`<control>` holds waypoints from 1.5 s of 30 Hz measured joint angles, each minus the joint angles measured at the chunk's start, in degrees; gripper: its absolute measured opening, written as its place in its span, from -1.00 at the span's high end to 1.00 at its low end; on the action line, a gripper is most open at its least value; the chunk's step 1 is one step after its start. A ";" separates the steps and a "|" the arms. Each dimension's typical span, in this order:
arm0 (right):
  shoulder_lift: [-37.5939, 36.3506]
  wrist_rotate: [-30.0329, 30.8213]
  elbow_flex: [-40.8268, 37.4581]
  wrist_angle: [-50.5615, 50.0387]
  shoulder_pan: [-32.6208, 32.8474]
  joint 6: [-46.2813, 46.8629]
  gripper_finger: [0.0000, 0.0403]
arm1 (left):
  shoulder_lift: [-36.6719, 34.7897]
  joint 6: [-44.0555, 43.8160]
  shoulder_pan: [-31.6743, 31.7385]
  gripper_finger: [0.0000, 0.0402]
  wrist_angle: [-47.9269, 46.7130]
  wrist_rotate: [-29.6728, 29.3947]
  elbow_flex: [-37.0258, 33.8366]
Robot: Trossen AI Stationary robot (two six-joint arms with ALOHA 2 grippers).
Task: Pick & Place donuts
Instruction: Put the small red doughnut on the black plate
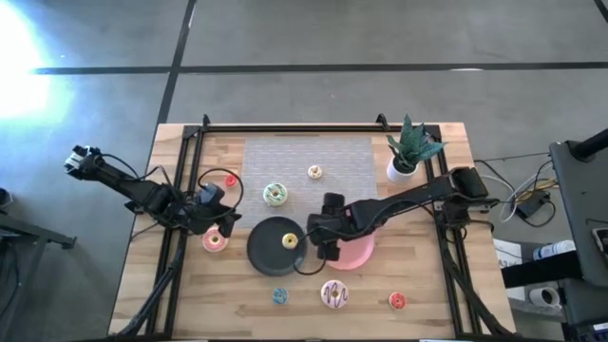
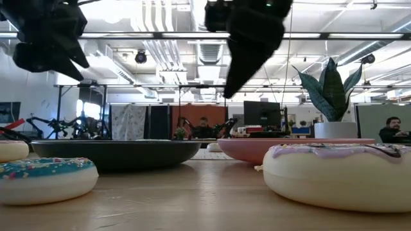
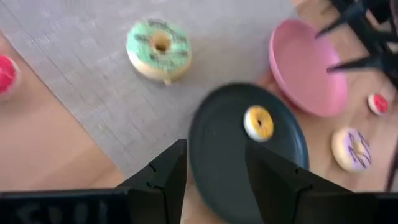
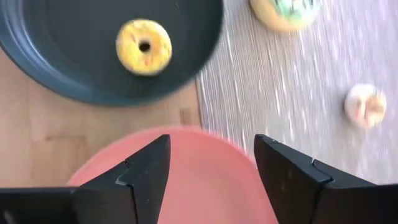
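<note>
The wooden table [image 1: 142, 285] carried a grey mat [image 1: 309, 157] at its far middle, a black plate [image 1: 266, 249] near centre and a pink plate [image 1: 359, 253] just to its right. The right pincer [image 1: 328, 249] hung over the gap between the two plates, fingers apart and empty; the left pincer [image 1: 224, 228], also spread and holding nothing, hovered just left of the black plate beside a pink donut [image 1: 216, 240].

One yellow donut [image 1: 290, 241] lay on the black plate, so placing seemed under way. Loose donuts remained: green [image 1: 275, 195] and a small pale one [image 1: 314, 172] on the mat, red [image 1: 230, 180] at far left, blue [image 1: 279, 296], purple-striped [image 1: 334, 294] and another red [image 1: 398, 301] along the near edge.

Next, probably, either pincer needed to descend over a loose ring and close across it.
</note>
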 joint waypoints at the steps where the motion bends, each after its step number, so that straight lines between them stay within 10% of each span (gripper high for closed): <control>1: -0.58 -0.76 -0.78 -0.55 -0.02 1.80 -0.11 | 0.02 0.04 -0.02 0.31 -0.10 1.14 -0.03; 14: -6.10 1.03 -6.91 -0.98 0.88 22.44 -0.11 | 0.61 -4.27 7.85 0.31 -14.68 -2.88 -0.79; 31: -7.80 5.05 -3.99 1.27 -6.49 17.29 -0.11 | 12.70 44.48 70.24 0.31 1.26 28.75 -0.85; 45: -7.80 4.56 -3.99 1.19 -9.43 14.93 -0.11 | 30.75 53.51 75.77 0.31 6.69 34.17 -0.85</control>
